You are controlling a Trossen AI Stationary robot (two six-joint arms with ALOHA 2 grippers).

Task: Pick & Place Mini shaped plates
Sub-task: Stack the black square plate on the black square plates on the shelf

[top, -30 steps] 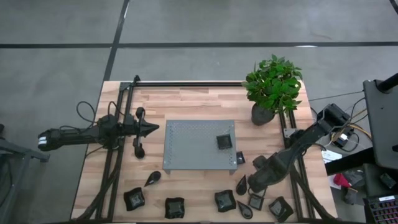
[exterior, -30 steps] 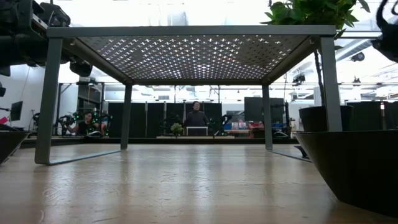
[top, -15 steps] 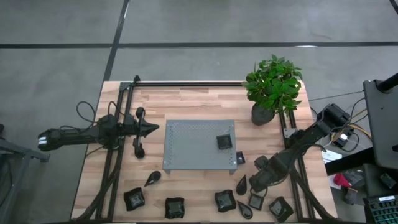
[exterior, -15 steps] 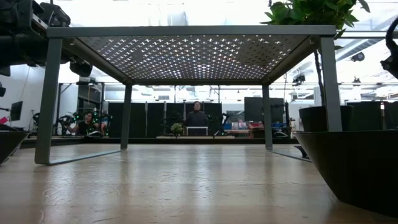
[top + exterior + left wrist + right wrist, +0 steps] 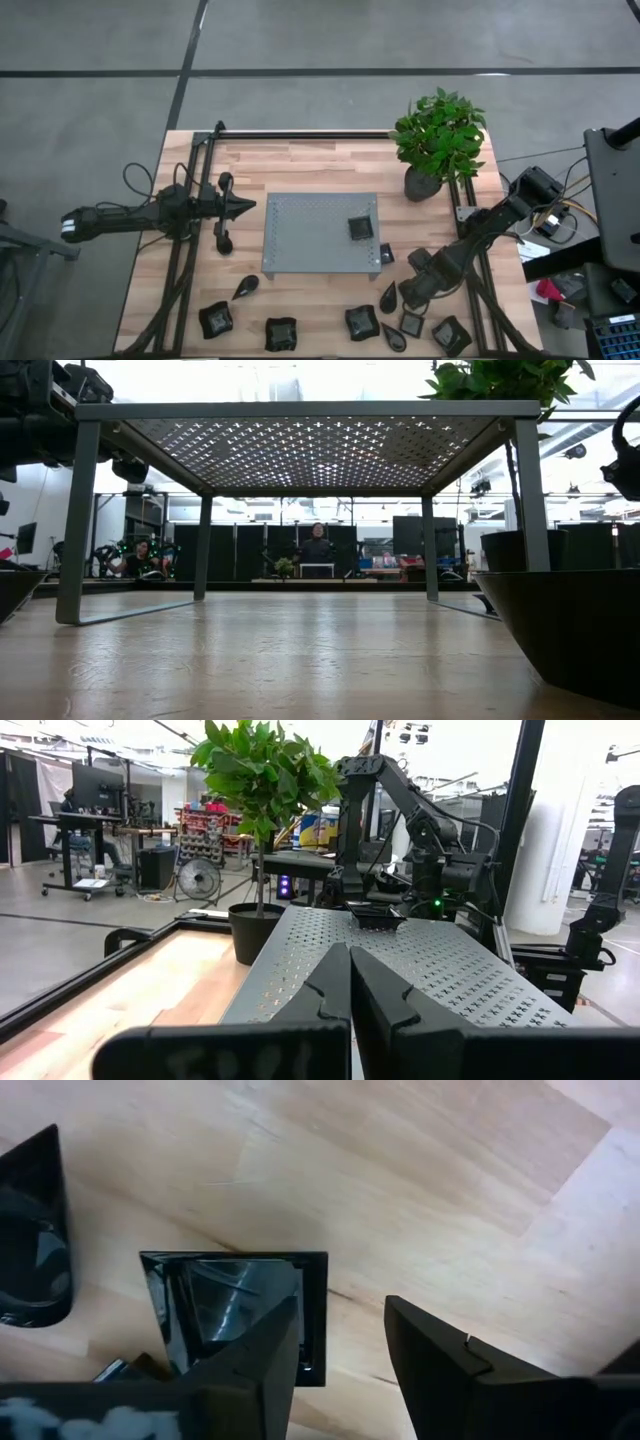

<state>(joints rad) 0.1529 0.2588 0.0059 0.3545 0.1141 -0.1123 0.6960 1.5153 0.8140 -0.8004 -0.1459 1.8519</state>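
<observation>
Left gripper (image 5: 252, 206) parked at the worktop (image 5: 300, 160) left side, just off the grey tray's (image 5: 310, 240) left edge, jaws clenched on nothing; in its wrist view the two fingers (image 5: 335, 985) sit pressed together, pointing across the tray top. One square mini plate (image 5: 361, 228) sits on the tray near its right edge, also seen in the left wrist view (image 5: 378, 919). Rest of the mini shaped plates lie on the worktop along the near edge: a teardrop one (image 5: 244, 288) and a wavy one (image 5: 216, 319) at left, another wavy one (image 5: 281, 333) mid, one more (image 5: 361, 323) right of that, and a cluster around the right arm. Small plate (image 5: 386, 254) lies just beside the tray's right corner. Right gripper (image 5: 412, 296) is low over that right cluster, jaws released and spread; its wrist view shows a square plate (image 5: 240, 1305) on the wood with one finger (image 5: 255, 1365) over its corner, not gripped. Potted plant (image 5: 438, 140) stands at far right.
</observation>
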